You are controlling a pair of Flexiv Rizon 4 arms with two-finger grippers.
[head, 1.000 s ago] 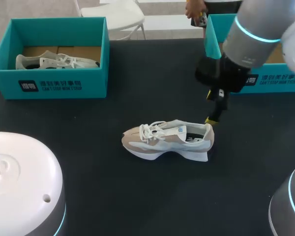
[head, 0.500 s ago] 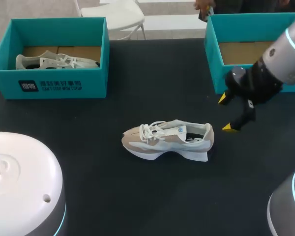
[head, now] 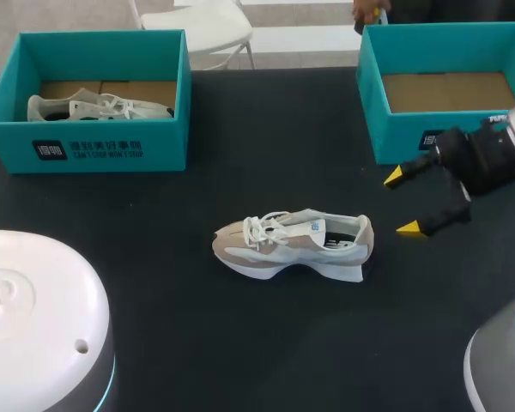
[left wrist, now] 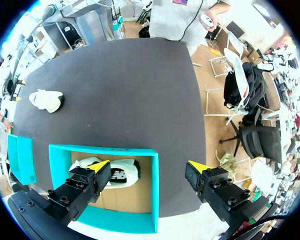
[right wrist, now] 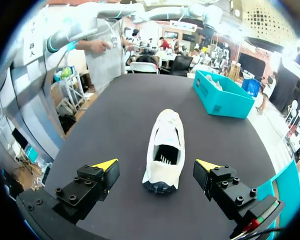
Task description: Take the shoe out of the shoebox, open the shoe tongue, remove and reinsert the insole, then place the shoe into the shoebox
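Observation:
A white and beige shoe [head: 292, 245] lies on its sole in the middle of the black table, toe to the left. My right gripper [head: 402, 202] hovers open just right of its heel, apart from it. In the right wrist view the shoe [right wrist: 165, 150] lies ahead of the open right gripper [right wrist: 156, 164], heel nearest, its mouth showing. An empty teal shoebox [head: 395, 137] stands at the back right. My left gripper [left wrist: 150, 167] hangs open high over the other teal box [left wrist: 110, 150], holding nothing.
The teal box [head: 112, 150] at the back left holds a second white shoe [head: 99, 107], seen under the left gripper as the shoe [left wrist: 115, 172]. My left arm's white base [head: 34, 326] fills the front left corner. Bare black table surrounds the shoe.
My right gripper has drawn back to the right from the shoe's heel and turned to point left along the table. The shoe has stayed in place.

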